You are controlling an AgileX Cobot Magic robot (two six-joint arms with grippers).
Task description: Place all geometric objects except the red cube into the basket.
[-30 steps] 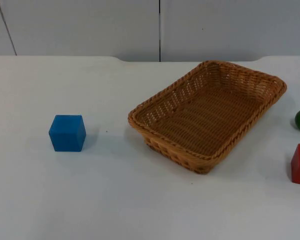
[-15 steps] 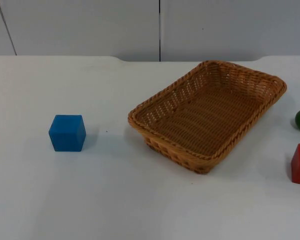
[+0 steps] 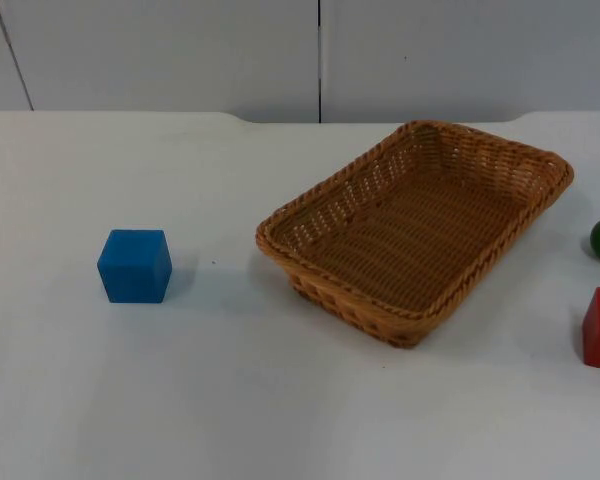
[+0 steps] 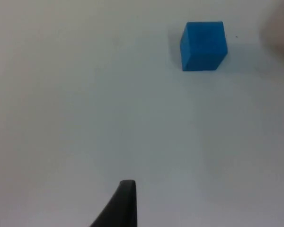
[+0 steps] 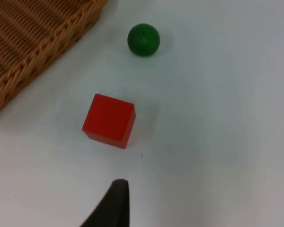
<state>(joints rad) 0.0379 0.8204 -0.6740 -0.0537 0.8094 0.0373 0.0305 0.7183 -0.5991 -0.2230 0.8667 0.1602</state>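
Nothing moved since earlier; basket (image 3: 415, 230) empty. Claw openness cannot be told for either arm. Risk: right claw takes red cube (image 5: 109, 120), not green ball (image 5: 143, 39).

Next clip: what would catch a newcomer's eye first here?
The wicker basket stands out, sitting empty and slantwise right of the table's centre. Off to its left the blue cube stands alone, and to the basket's right are the green ball and, nearer the camera, the red cube. Nothing is being held yet.
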